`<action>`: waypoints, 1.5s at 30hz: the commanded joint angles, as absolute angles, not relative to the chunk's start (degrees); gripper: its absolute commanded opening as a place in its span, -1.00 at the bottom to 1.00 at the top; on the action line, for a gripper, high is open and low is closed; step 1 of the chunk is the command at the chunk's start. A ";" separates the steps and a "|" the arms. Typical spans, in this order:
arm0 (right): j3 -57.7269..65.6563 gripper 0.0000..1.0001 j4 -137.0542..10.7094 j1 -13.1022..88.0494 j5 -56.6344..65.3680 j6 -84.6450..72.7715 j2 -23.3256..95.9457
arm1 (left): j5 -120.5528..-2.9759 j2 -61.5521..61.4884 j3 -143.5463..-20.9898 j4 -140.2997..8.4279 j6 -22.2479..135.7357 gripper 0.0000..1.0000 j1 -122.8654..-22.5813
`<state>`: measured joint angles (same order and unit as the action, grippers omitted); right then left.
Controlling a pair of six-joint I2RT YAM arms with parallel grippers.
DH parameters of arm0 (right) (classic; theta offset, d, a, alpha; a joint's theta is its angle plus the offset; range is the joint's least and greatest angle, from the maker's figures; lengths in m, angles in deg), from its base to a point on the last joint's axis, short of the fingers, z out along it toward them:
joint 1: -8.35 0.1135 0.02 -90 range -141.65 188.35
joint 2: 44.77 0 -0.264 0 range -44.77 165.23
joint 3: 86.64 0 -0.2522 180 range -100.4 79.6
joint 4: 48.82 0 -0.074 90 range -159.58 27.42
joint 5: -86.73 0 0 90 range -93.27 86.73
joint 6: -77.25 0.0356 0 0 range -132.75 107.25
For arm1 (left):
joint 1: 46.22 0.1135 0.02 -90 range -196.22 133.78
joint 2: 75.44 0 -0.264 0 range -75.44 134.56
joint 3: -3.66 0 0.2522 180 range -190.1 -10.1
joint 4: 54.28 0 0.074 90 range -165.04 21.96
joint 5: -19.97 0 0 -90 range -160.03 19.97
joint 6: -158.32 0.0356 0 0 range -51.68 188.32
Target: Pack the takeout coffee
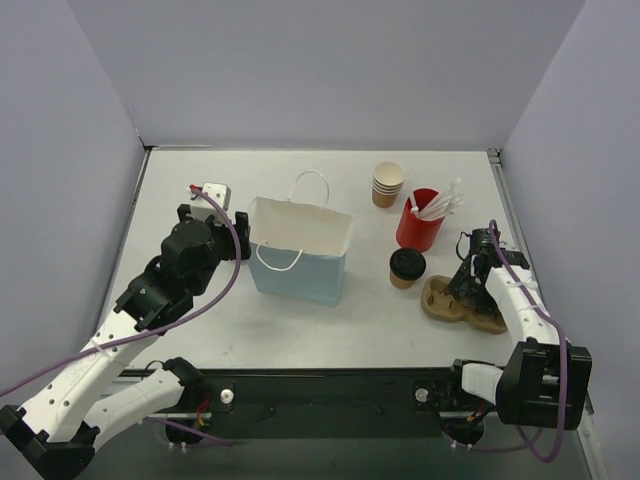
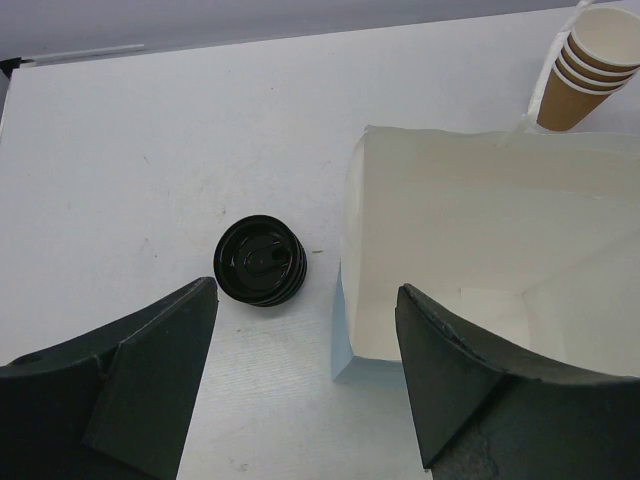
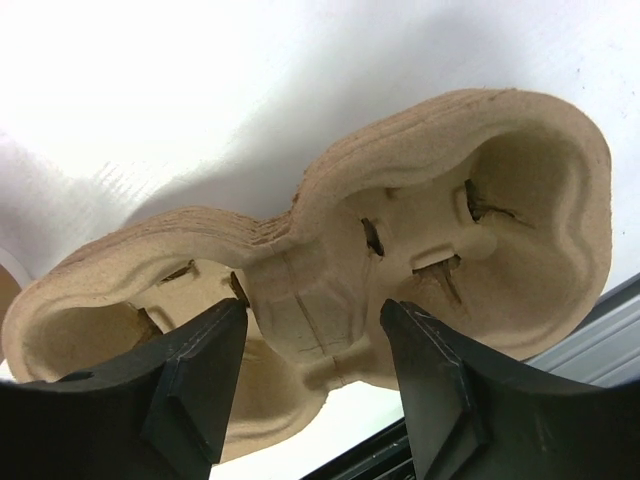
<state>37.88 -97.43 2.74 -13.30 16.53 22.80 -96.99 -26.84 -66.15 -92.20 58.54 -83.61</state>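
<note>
Takeout coffee (image 1: 407, 268) upright on table (image 1: 200, 330), between paper bag (image 1: 300, 250) and pulp carrier (image 1: 463, 300), untouched. Left gripper (image 2: 305, 300) wide apart, empty, by bag mouth. Right gripper (image 3: 315, 320) parted over carrier, gripping nothing. Cup likely light and crushable; pinch kraft wall below lid (image 1: 408, 260), gently.

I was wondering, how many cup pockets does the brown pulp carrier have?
2. In the right wrist view, the carrier has a left pocket and a right pocket, one either side of its middle ridge; both look empty. None seems hidden.
</note>
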 commanded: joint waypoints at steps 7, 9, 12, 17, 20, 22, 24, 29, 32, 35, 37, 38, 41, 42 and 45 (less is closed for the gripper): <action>35.57 0.09 -97.56 1.05 -8.99 13.18 25.19 | -96.74 -27.36 -66.35 -89.31 59.36 0.63 -83.49; 35.30 0.01 -97.65 0.96 -8.81 12.91 25.45 | -96.74 -27.27 -66.35 -89.31 59.45 0.63 -83.49; 34.87 -0.13 -97.65 0.96 -8.81 12.56 24.93 | -96.74 -27.27 -66.35 -89.31 59.45 0.64 -83.49; 33.55 -0.13 -98.08 -0.52 -8.29 13.61 22.56 | -96.83 -27.19 -66.35 -89.31 59.45 0.63 -83.49; 32.67 -0.06 -98.26 -0.62 -7.41 14.49 22.03 | -96.83 -27.10 -66.35 -89.31 59.45 0.64 -83.49; 32.32 0.00 -98.35 -0.71 -6.79 15.02 22.38 | -96.75 -27.01 -66.35 -89.31 59.45 0.63 -83.49; 32.14 0.04 -98.26 -0.71 -7.14 14.94 22.55 | -96.83 -26.84 -66.44 -89.31 59.53 0.63 -83.49; 31.87 -0.16 -97.47 -0.71 -6.62 12.48 25.89 | -96.92 -27.01 -66.35 -89.40 59.62 0.63 -83.49; 31.35 -0.02 -97.73 -0.71 -5.83 10.55 27.30 | -96.83 -27.01 -66.35 -89.40 59.62 0.63 -83.49; 31.26 0.14 -98.52 -0.71 -6.61 9.23 27.83 | -96.75 -27.10 -66.26 -89.40 59.62 0.63 -83.49; 31.70 0.14 -98.26 -0.71 -6.53 8.61 27.74 | -96.74 -27.10 -66.35 -89.40 59.62 0.63 -83.49; 31.79 0.14 -98.26 -0.71 -6.53 8.08 27.91 | -96.66 -27.10 -66.35 -89.40 59.62 0.63 -83.49; 31.43 0.05 -98.00 -0.79 -5.30 7.55 28.97 | -96.57 -27.01 -66.35 -89.40 59.62 0.64 -83.49; 31.35 0.03 -97.91 -0.79 -5.21 7.38 29.06 | -96.57 -27.01 -66.35 -89.40 59.62 0.63 -83.49; 31.35 -0.04 -97.38 -0.71 -5.30 7.20 29.06 | -96.57 -27.01 -66.35 -89.40 59.71 0.63 -83.49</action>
